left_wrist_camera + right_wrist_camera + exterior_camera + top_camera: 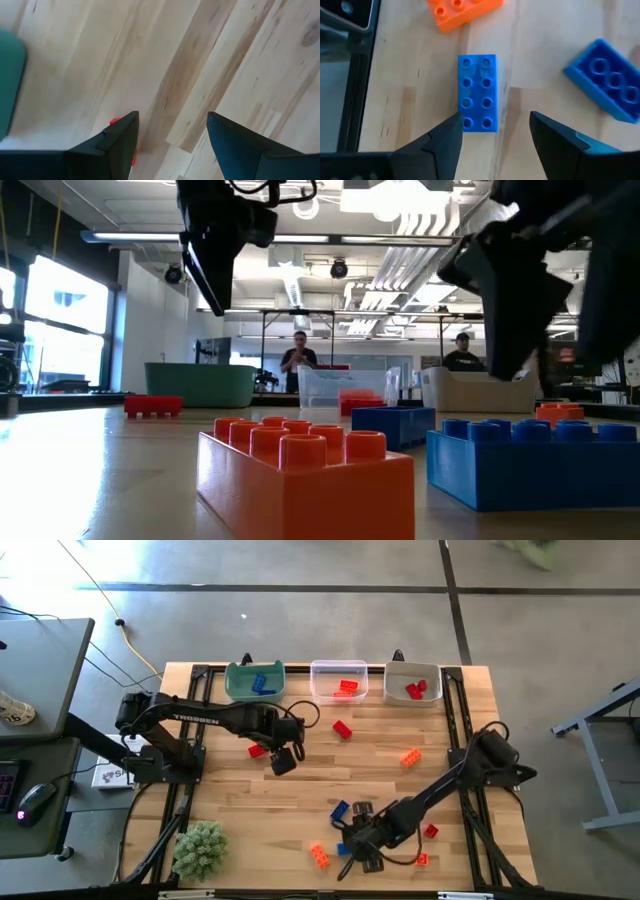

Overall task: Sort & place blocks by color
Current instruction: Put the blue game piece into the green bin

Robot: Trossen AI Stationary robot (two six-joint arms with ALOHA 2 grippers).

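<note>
While the right gripper [492,132] hung over the front-centre cluster of blocks, its fingers were spread wide and held nothing. A blue block [478,93] lay flat on the table [230,790], studs up, just ahead of the fingertips, roughly in line with the gap but nearer one finger. A second blue block [605,80] lay tilted beside it, and an orange block [460,11] sat just beyond.

Step in hand, as I judged it: lining up to pick that blue block. Next move called for lowering and centring so the fingers straddle its narrow sides, then closing, then carrying it to the green bin [254,681], which already held blue.

The left gripper [283,760] hovered mid-table, open and empty, just beside a red block [258,750]; a sliver of red showed at one finger in the left wrist view. It likely wanted that red next.

The clear bin [338,680] and grey bin [413,682] both held red pieces. More red and orange blocks lay loose on the table: a red [342,728], an orange [410,756], another orange [319,856].
</note>
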